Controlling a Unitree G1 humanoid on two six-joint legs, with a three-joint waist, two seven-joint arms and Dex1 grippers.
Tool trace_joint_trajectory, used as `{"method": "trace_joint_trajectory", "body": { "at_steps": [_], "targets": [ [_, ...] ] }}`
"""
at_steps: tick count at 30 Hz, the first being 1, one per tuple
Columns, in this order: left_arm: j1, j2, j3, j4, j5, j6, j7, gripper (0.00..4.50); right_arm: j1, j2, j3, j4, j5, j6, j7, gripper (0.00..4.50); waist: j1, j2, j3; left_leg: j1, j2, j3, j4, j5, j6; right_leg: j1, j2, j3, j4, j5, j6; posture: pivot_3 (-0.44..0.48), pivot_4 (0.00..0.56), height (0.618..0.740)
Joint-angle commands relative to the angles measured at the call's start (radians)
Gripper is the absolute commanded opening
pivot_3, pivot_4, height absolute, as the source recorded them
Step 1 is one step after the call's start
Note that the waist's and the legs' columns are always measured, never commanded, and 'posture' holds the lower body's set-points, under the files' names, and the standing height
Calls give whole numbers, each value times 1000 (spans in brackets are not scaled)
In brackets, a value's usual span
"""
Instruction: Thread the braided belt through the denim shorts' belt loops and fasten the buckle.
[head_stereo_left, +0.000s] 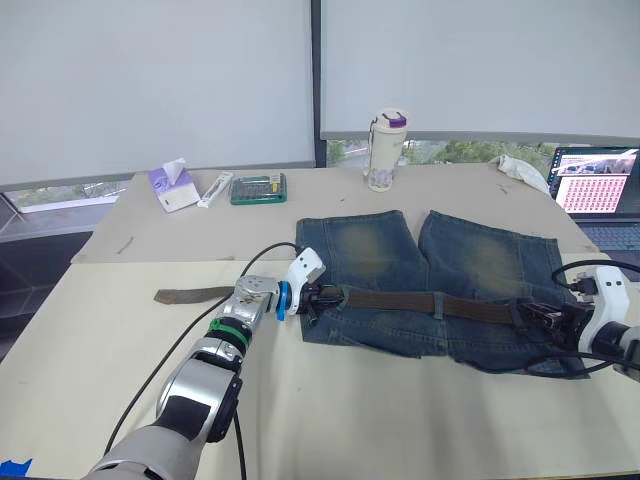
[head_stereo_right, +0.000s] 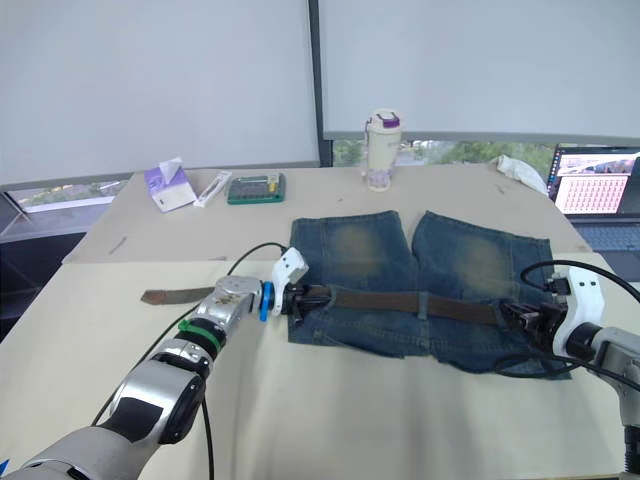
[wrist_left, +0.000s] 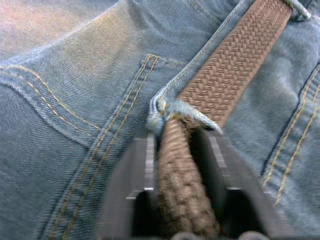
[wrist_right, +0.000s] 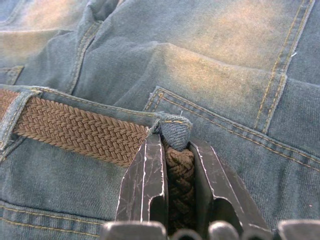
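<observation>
The denim shorts (head_stereo_left: 440, 270) lie flat mid-table, legs pointing away from me. The braided belt (head_stereo_left: 400, 299) runs along the waistband under a belt loop (head_stereo_left: 437, 303). Its loose tapered end (head_stereo_left: 195, 294) lies on the table left of the shorts. My left gripper (head_stereo_left: 315, 298) is shut on the belt at the shorts' left edge, just before a frayed loop (wrist_left: 185, 111). My right gripper (head_stereo_left: 545, 320) is shut on the belt at the right end of the waistband, against another loop (wrist_right: 175, 131). The buckle is hidden.
Along the far side of the table stand a white bottle with a purple lid (head_stereo_left: 385, 150), a green box (head_stereo_left: 258, 188) and a tissue pack (head_stereo_left: 172, 188). An open laptop (head_stereo_left: 600, 185) sits at the far right. A black cable (head_stereo_left: 262, 255) loops beside my left wrist.
</observation>
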Motion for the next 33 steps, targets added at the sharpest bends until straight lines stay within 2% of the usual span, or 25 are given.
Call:
{"method": "trace_joint_trajectory", "body": {
  "at_steps": [1, 4, 9, 11, 14, 18, 23, 25, 28, 31, 33],
  "targets": [
    [-32, 19, 41, 23, -5, -33, 56, 0, -25, 16, -3, -27, 5, -49, 1, 229, -3, 0, 0, 0, 0, 0, 0, 0, 0, 0, 0, 0, 0, 0, 0, 0, 150, 740],
    [-79, 63, 93, 89, -1, -73, 190, 0, -110, 81, 79, 17, -37, -126, -12, 229, -18, 0, 0, 0, 1, 1, 0, 0, 0, -1, 1, 1, 1, 0, 0, 0, 150, 740],
    [-137, 122, 140, 169, 5, -107, 314, 0, -261, 171, 210, 133, -111, -220, 1, 229, -36, 3, -2, 1, 3, 1, 0, 0, 0, -2, 3, 1, 4, 0, 0, 0, 150, 740],
    [-148, 138, 148, 185, 11, -118, 338, 0, -305, 195, 245, 176, -131, -252, 12, 229, -38, 3, -2, 1, 4, 1, 0, 0, 0, -3, 3, 1, 10, 0, 0, 0, 150, 740],
    [-161, 186, 182, 201, 3, -125, 384, 0, -447, 271, 317, 341, -206, -403, 15, 229, -41, 3, -2, 1, 3, 0, 0, 0, 0, -3, 3, 1, 10, 0, 0, 0, 150, 740],
    [-156, 212, 240, 184, -40, -181, 335, 0, -552, 310, 331, 476, -259, -615, 44, 229, -39, 3, -2, 1, 3, -2, -1, 1, -1, -7, 3, 1, 12, 0, -1, 0, 150, 740],
    [-95, 246, 255, 88, -84, -249, 90, 0, -446, 245, 293, 328, -223, -804, 185, 229, -14, 3, -2, -2, 1, -3, -1, 1, -2, -8, -1, -2, 10, 0, -1, 0, 150, 740],
    [-52, 265, 264, 36, -112, -266, 2, 0, -340, 216, 269, 219, -192, -893, 267, 229, -11, 3, -2, -1, 1, -4, -1, 1, -2, -7, -2, -2, 10, 0, -1, 0, 150, 740],
    [34, 303, 283, -53, -163, -286, -132, 0, -144, 170, 249, 100, -230, -1168, 355, 229, -12, 4, -2, 0, 2, -3, -1, 1, -1, -5, 0, -2, 10, 0, 0, 0, 150, 740],
    [84, 330, 273, -102, -176, -259, -213, 0, -62, 144, 258, 100, -255, -1365, 411, 229, -16, 4, -2, 1, 2, -1, -1, 1, -1, -4, 1, -2, 10, 0, 0, 0, 150, 740],
    [125, 361, 245, -125, -163, -231, -292, 0, -12, 118, 274, 130, -268, -1563, 470, 229, -19, 4, -2, 2, 2, 0, 0, 1, -1, -4, 1, -2, 10, 0, 0, 0, 150, 740]
  ]
}}
